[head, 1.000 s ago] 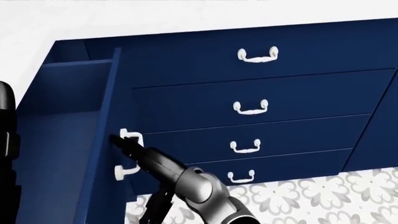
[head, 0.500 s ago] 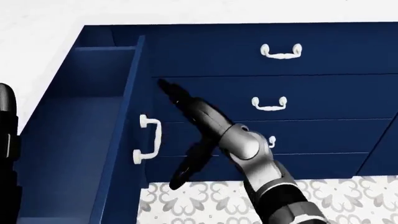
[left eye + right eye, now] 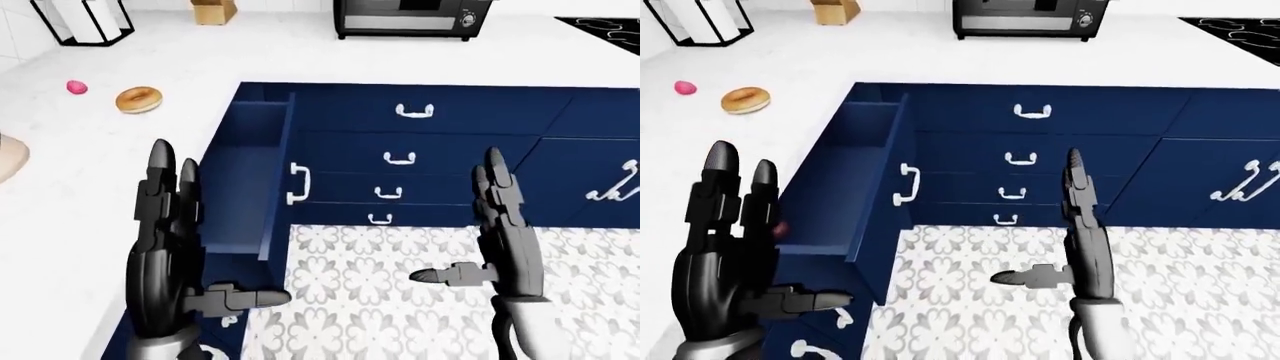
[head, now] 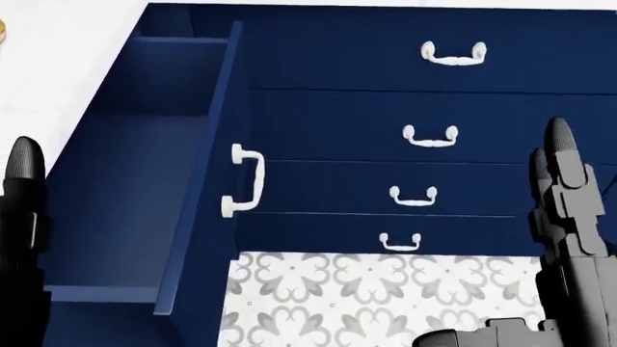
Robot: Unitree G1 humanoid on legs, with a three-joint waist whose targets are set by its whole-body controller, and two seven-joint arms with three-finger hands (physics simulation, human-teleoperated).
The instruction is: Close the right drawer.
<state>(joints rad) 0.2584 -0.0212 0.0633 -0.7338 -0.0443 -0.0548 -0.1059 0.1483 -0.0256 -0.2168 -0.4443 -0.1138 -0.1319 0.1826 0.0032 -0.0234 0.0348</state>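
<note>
Left drawer (image 3: 245, 187) pulled fully out of the navy cabinet, its white handle (image 4: 244, 181) on the front panel. Left hand (image 3: 165, 247) raised just left of the drawer, fingers straight, spread, holding nothing. Right hand (image 3: 505, 232) well right of the drawer, likewise flat and empty. Drawer interior shows something red, though partly hidden. Doughnut (image 3: 138, 99) on the counter above-left of the drawer.

Donut (image 3: 138, 100), pink ball (image 3: 77, 88) on white counter (image 3: 180, 60); toaster oven (image 3: 410, 16) top.

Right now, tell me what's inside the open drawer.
The open drawer shows blue floor and walls, and something small and red. Its near corner is partly covered by the left hand in the eye views, so the red thing cannot be seen clearly.
</note>
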